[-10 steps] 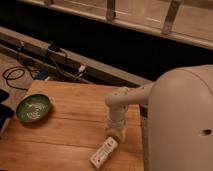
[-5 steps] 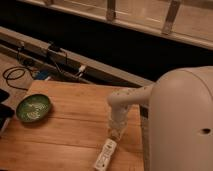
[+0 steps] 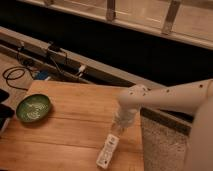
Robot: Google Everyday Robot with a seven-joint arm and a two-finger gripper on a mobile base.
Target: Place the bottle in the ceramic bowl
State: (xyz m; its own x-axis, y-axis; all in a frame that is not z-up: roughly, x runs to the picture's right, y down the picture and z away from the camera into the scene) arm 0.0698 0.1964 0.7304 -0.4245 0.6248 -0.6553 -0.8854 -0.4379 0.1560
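Observation:
The ceramic bowl (image 3: 33,108), green with a pale pattern inside, sits at the left end of the wooden table (image 3: 75,125). Far to its right, my wrist (image 3: 119,128) shows as a pale clear shape above the table near the right edge. My gripper (image 3: 121,120) reaches in from the right on its white arm (image 3: 170,97) and points down over the table. It is shut.
A white oblong object with dark marks (image 3: 108,149) is up at the gripper. Cables and plugs (image 3: 55,62) run along the ledge behind the table. The table's right edge meets a speckled grey surface (image 3: 160,145).
The gripper has closed above the table. The arm has risen, and the bowl has not moved.

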